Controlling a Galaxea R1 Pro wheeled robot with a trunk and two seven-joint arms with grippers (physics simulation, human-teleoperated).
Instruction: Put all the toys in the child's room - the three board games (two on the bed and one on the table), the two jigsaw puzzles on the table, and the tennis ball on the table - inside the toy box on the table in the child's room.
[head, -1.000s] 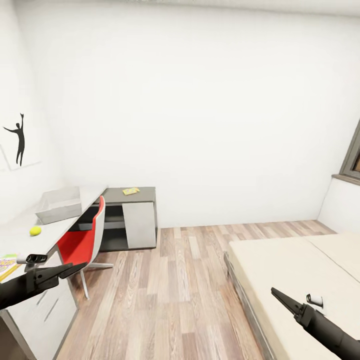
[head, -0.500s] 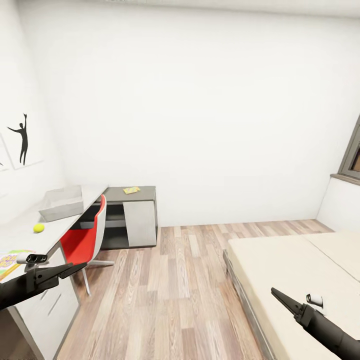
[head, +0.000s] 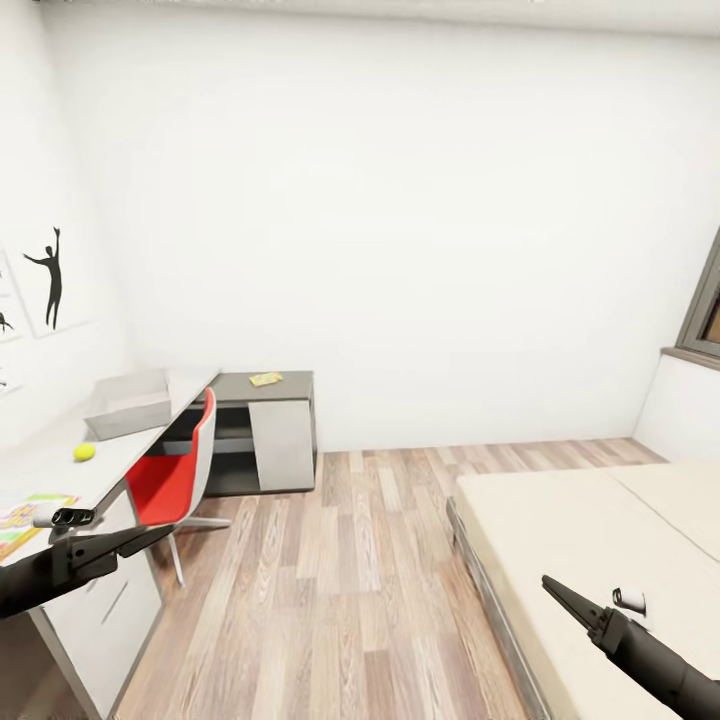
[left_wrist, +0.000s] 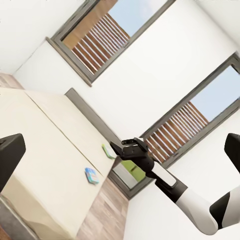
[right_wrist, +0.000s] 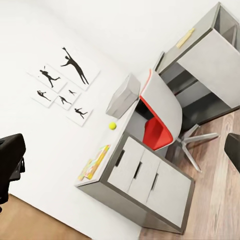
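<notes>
- Toy box (head: 128, 404) sits on the desk (head: 60, 470) at ten o'clock, tennis ball (head: 84, 451) nearer, close beside it.
- Left gripper (head: 150, 538) at eight o'clock: jaws wide, empty.
- Right gripper (head: 553, 586) at five o'clock over the bed (head: 590, 530): wide, empty.

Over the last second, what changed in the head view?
Only the camera moved: the whole view swung slightly left, so the table, toy box, tennis ball and wall pictures slid right in frame together. Nothing grasped or released. Left gripper and right gripper hold the same pose.
</notes>
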